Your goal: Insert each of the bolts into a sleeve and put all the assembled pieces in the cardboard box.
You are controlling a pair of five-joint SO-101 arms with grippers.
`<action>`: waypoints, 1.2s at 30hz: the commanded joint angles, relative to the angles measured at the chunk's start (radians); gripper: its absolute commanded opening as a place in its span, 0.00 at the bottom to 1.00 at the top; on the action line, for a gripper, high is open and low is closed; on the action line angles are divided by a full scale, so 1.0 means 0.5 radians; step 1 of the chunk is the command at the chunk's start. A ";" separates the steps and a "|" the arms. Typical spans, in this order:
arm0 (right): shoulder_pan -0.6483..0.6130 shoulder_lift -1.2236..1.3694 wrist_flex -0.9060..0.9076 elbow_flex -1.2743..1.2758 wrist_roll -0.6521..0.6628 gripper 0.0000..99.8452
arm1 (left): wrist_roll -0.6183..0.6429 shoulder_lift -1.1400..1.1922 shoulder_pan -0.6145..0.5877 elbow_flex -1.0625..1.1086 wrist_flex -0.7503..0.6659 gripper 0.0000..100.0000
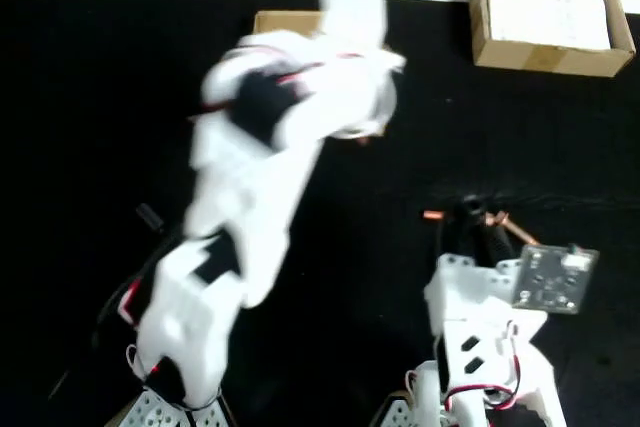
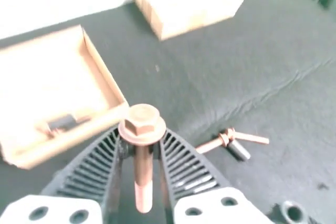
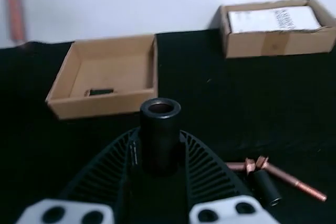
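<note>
My left gripper (image 2: pixel 142 141) is shut on a copper bolt (image 2: pixel 142 174), its hex head up between the fingertips. In the high view that arm stretches toward the open cardboard box (image 1: pixel 285 22) at the back. The box (image 2: pixel 58 85) holds one dark piece (image 2: pixel 64 123). My right gripper (image 3: pixel 159 141) is shut on a black sleeve (image 3: pixel 159 129), held upright with its open bore on top. In the high view the right gripper (image 1: pixel 470 215) sits at the front right. Two loose bolts (image 3: pixel 262 165) and a black sleeve (image 3: pixel 265 187) lie together on the cloth beside it.
A second cardboard box (image 1: pixel 550 22) with a white sheet on top stands at the back right. The black sleeve (image 2: pixel 291 213) in my right gripper shows near the left wrist view's edge. A black cloth (image 1: pixel 80 107) covers the table, and a black sleeve lies on its left side.
</note>
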 commanded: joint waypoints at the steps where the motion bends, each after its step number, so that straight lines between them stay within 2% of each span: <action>1: -0.032 -0.008 -0.026 0.032 -0.009 0.01 | -0.068 -0.354 -0.020 0.075 0.009 0.01; 4: -0.032 -0.008 -0.149 0.164 -0.009 0.01 | -0.068 -0.704 -0.005 0.508 0.009 0.01; 10: -0.032 -0.008 -0.563 0.489 -0.009 0.01 | -0.147 -1.517 0.130 1.738 -0.012 0.01; 13: -0.032 -0.008 -0.802 0.658 -0.009 0.01 | -0.150 -1.729 0.158 2.162 -0.215 0.01; 17: -0.032 -0.008 -1.180 0.907 -0.006 0.01 | -0.150 -1.886 0.106 2.665 -0.647 0.01; 20: -0.032 -0.008 -1.475 1.057 -0.006 0.01 | -0.150 -1.972 0.087 3.021 -1.092 0.01; 24: -0.063 -0.008 -1.745 1.174 0.006 0.01 | -0.147 -2.082 0.094 3.534 -1.872 0.01; 28: -0.149 -0.008 -1.867 1.257 0.172 0.01 | -0.147 -2.196 0.149 4.012 -2.710 0.01; 31: -0.164 -0.008 -1.913 1.272 0.178 0.01 | -0.147 -2.220 0.216 4.267 -3.225 0.01; 33: -0.164 -0.008 -1.913 1.272 0.178 0.01 | -0.147 -2.214 0.275 4.338 -3.422 0.01; 36: -0.164 -0.008 -1.907 1.275 0.181 0.01 | -0.147 -2.159 0.385 4.362 -3.486 0.01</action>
